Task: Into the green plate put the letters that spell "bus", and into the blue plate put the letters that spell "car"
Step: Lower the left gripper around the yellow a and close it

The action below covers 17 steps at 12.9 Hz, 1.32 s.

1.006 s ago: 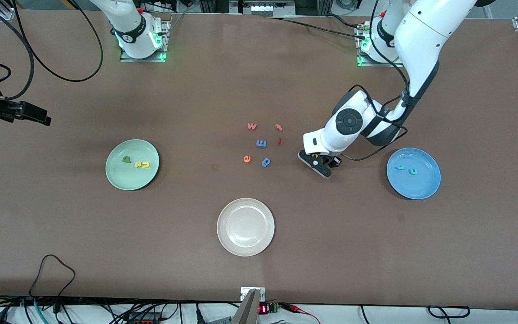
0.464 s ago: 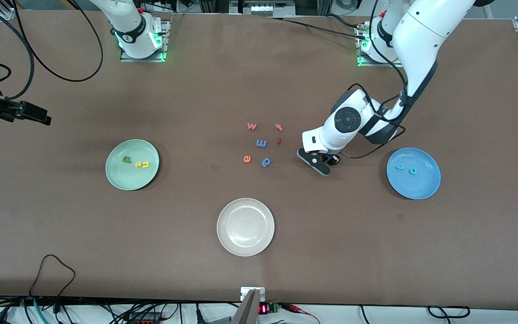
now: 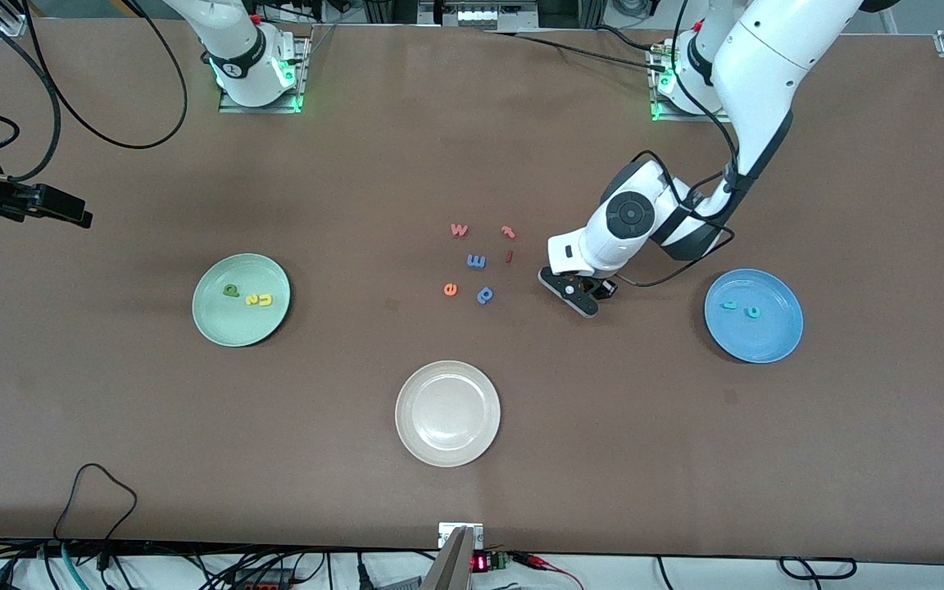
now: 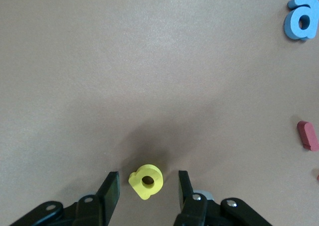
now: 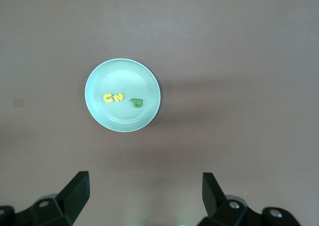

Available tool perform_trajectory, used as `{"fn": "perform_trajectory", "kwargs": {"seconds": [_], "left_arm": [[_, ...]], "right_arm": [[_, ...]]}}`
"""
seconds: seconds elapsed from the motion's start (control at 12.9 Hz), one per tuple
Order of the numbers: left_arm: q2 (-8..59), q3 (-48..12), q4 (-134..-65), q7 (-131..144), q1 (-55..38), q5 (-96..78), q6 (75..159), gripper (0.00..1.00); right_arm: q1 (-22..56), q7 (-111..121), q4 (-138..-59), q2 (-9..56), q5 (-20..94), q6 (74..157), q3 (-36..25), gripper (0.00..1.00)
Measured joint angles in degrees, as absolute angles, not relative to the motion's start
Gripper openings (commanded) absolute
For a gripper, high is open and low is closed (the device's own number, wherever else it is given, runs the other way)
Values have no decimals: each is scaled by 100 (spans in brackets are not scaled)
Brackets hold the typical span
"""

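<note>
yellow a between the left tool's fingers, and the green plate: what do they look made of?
Yellow a: looks like foam, matte, with a thick slab profile and soft edges and no glare. It lies on the table between the left tool's open fingers, untouched. Green plate: probably plastic or melamine, smooth with a faint sheen along the raised rim; ceramic cannot be ruled out.

High front; wrists downward (perhaps overlapping)

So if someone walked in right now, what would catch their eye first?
Probably the left pincer, low over the table between the loose letters and the blue plate, its fingers open on either side of the yellow a. Then the green plate toward the right arm's end, with b, u and s in it, and the white plate nearest the front camera.
</note>
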State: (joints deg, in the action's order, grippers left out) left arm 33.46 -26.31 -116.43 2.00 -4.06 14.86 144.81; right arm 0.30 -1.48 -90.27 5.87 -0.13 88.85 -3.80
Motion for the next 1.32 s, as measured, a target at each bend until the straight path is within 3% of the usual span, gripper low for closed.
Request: {"fn": "perform_trajectory", "kwargs": {"seconds": [0.54,1.01,1.32], "left_arm": [[3435,-2621,-11674,203,-406,1486,14642,51],[3423,-2579,-11680,202,-402,1486,14722,14],[3415,-2556,-11677,203,-401,1486,14743,9]], "right_arm": [[28,-148,-9027,587,-13,8884,-380,100],[27,-147,-9027,587,-13,8883,-380,100],[25,-147,-9027,588,-13,8882,-380,100]]}}
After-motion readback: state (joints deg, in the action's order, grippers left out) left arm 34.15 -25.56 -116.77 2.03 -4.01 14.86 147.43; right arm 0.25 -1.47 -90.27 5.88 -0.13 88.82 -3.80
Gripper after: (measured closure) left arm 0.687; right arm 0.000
